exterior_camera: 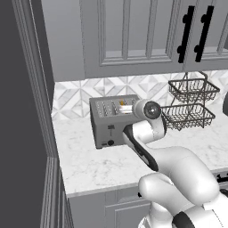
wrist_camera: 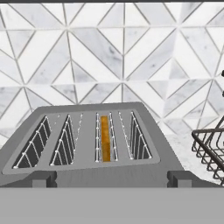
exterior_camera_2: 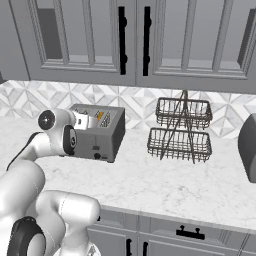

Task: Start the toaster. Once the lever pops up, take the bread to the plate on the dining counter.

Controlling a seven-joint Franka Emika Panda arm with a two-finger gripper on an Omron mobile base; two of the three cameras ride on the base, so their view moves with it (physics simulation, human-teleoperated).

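bread [wrist_camera: 104, 138] sits low in the third slot of the toaster [wrist_camera: 94, 148], orange crust edge up. toaster on the marble counter [exterior_camera: 93, 164] by the tiled wall. gripper state: cannot tell. risk, i judge: fingers catch the slot wires or miss the small black lever [exterior_camera: 111, 128]. boxy grey metal; wire basket rack [exterior_camera_2: 180, 131] near.

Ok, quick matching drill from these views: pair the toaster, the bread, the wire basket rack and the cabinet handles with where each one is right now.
Things:
1. toaster
2. bread
3. wire basket rack
4. cabinet handles

Places:
A. down in one toaster slot, orange edge showing
B. on the upper cabinet doors
C. on the marble counter, against the tiled wall, under the arm's hand
D. on the counter, apart from the toaster

Pairs: 1-C, 2-A, 3-D, 4-B
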